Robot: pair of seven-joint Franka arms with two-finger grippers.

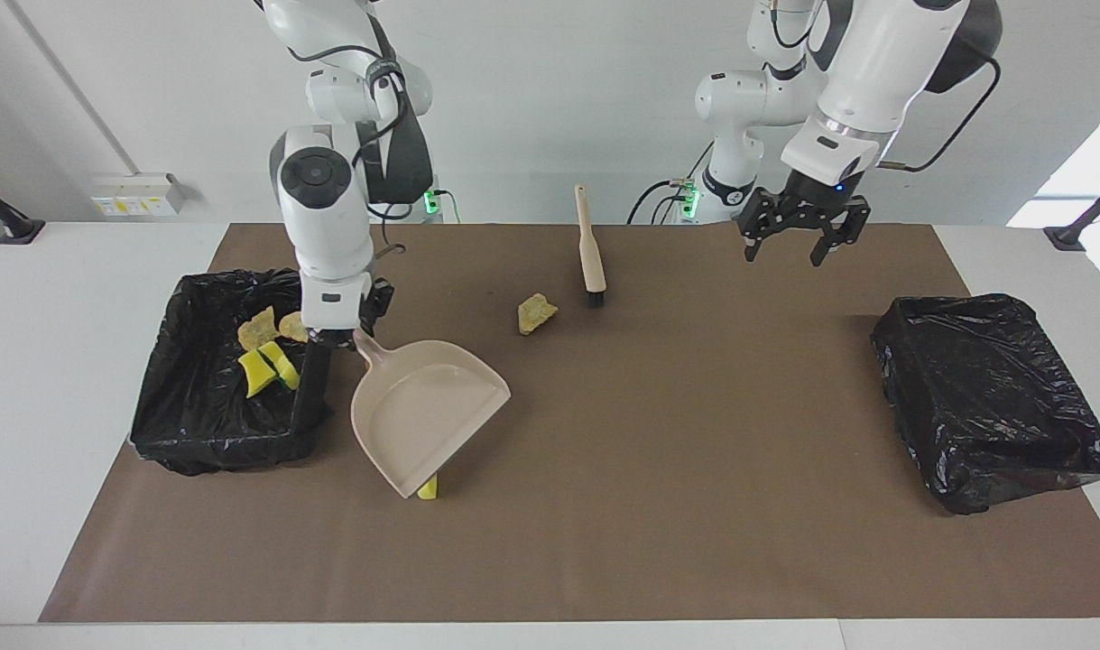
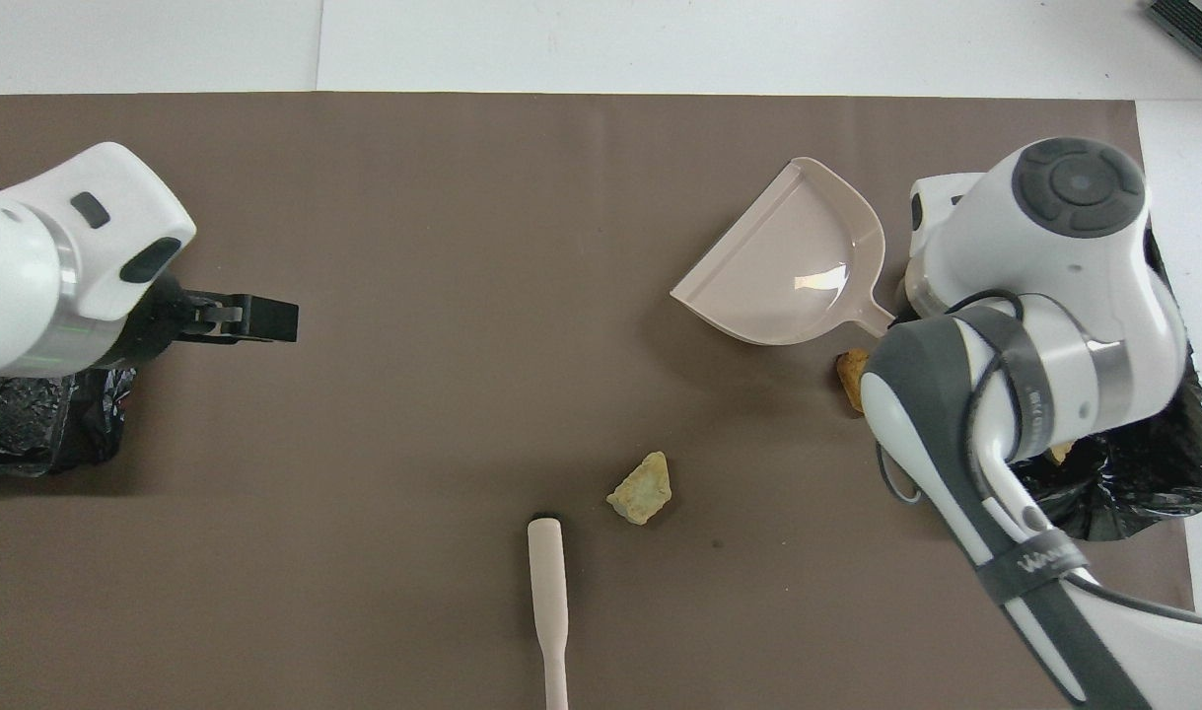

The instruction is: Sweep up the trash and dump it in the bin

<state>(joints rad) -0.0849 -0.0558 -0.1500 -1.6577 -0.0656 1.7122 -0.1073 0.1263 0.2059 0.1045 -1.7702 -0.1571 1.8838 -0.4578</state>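
Note:
My right gripper (image 1: pixel 340 338) is shut on the handle of the beige dustpan (image 1: pixel 423 411), holding it tilted beside the black-lined bin (image 1: pixel 198 424) at the right arm's end. The pan (image 2: pixel 788 266) looks empty. Several trash scraps lie in that bin: yellow sponge bits (image 1: pixel 268 368) and pale chunks. One yellow sponge bit (image 1: pixel 429 488) peeks from under the pan's lip. One pale chunk (image 1: pixel 537 313) lies on the mat beside the brush (image 1: pixel 590 253), and shows in the overhead view (image 2: pixel 642 488). My left gripper (image 1: pixel 793 242) hangs open and empty over the mat.
A second black-lined bin (image 1: pixel 992 397) stands at the left arm's end. The brush (image 2: pixel 549 592) lies on the brown mat (image 1: pixel 694 451) near the robots, bristles pointing away from them. An orange-brown lump (image 2: pixel 850 377) shows by the right arm; it is on the mat, outside the bin.

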